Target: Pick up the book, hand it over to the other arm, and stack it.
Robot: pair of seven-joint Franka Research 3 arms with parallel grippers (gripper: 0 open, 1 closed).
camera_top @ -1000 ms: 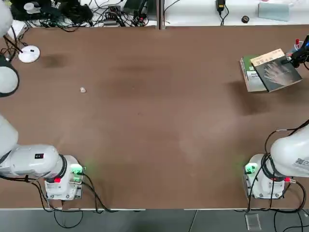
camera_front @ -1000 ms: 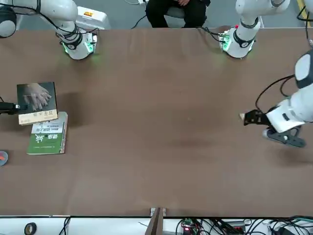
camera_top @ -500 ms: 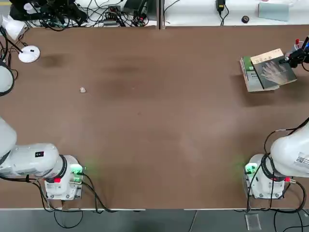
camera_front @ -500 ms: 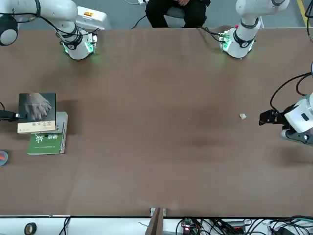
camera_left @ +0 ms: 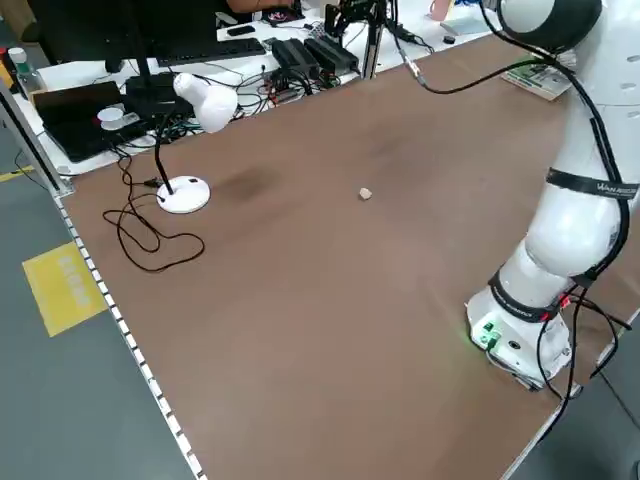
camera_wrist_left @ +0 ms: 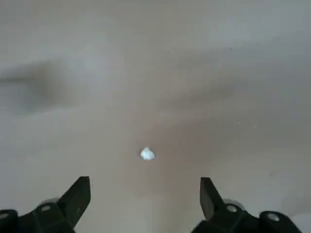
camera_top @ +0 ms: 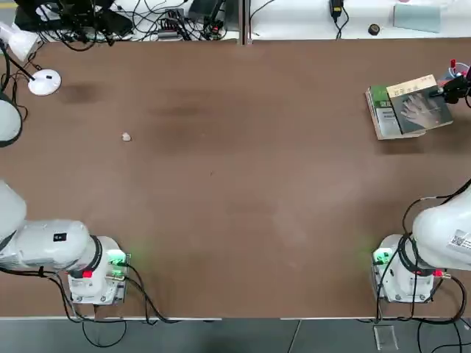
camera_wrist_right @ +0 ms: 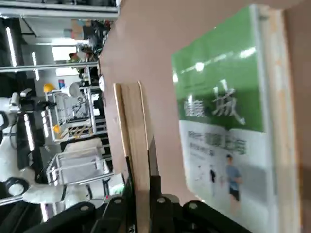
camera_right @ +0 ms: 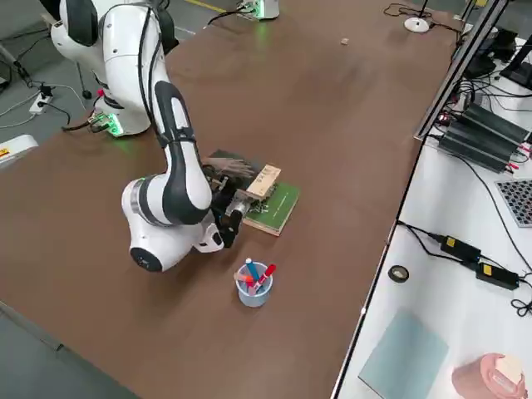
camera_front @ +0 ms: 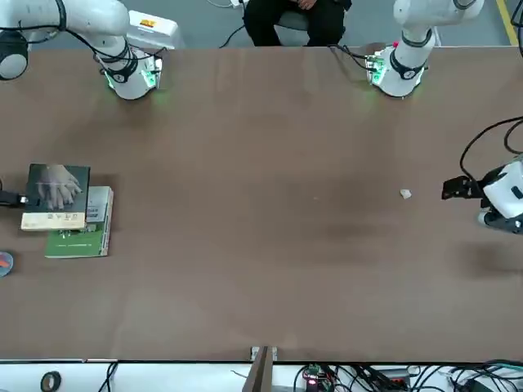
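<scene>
Standing near the table's right edge, a small cup (camera_right: pixel 253 287) holds a few red and blue pens (camera_right: pixel 259 277), close beside the right arm's wrist. The only other holder I can spot is a pink pot (camera_right: pixel 488 375) off on the side bench; what it contains I cannot tell.

The books are close to the right-hand edge of the table (camera_top: pixel 235 184), at its far corner. The broad middle of the brown top is open, with only a pale crumb (camera_top: pixel 126 137) lying towards the left side and a white desk lamp (camera_left: pixel 195 110) at the far left corner. Cables crowd the bench beyond the far edge.

The book (camera_top: pixel 421 108) is thin, its cover dark grey-green with a pale picture of hands and a tan band along one edge. It is held in the air over the green book (camera_top: pixel 381 110), covering most of it, slightly skewed. The right gripper (camera_top: pixel 447 90) pinches the book at its outer edge, jaws pressed onto the cover; the wrist view shows the book edge-on between the fingers (camera_wrist_right: pixel 127 179).

The left gripper (camera_front: pixel 451 189) hangs over bare table at the left side, jaws spread wide, the crumb below them.
</scene>
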